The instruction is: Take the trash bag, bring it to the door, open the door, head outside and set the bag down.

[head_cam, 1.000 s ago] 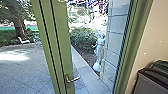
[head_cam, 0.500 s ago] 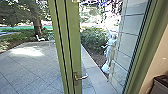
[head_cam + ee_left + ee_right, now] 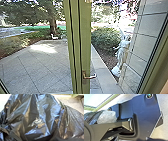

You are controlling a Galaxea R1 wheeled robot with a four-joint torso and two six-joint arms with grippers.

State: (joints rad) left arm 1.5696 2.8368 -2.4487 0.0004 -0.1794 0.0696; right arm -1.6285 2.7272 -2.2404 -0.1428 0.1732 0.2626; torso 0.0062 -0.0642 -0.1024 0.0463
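The trash bag (image 3: 30, 115) is seen close up in the left wrist view, against a pale surface. It is made of black, glossy plastic, crumpled all over into sharp creases and deep folds. Bluish sheen is caught along the ridges, and brownish tints are shown in the hollows. A small, bright, silvery glint is set among the middle folds. One part is stretched thinner, looks greyer and slightly see-through, and is crossed by fine wrinkles. In the right wrist view, dark folds are seen beside the robot's own plate, with a pale, cloudy, crinkled patch (image 3: 107, 117) next to them. Whether the bag is hanging or is rested on something cannot be told. How far either end effector is opened, and whether the bag is gripped by it, cannot be told either.

In the head view, a green door (image 3: 83, 47) is faced, fitted with a metal handle (image 3: 89, 76). Outside, paving (image 3: 35, 65) is partly lit by sun and bordered by greenery. A tree (image 3: 53, 23), a shrub (image 3: 105, 38) and a white statue (image 3: 121, 53) near a block wall (image 3: 147, 37) are seen.
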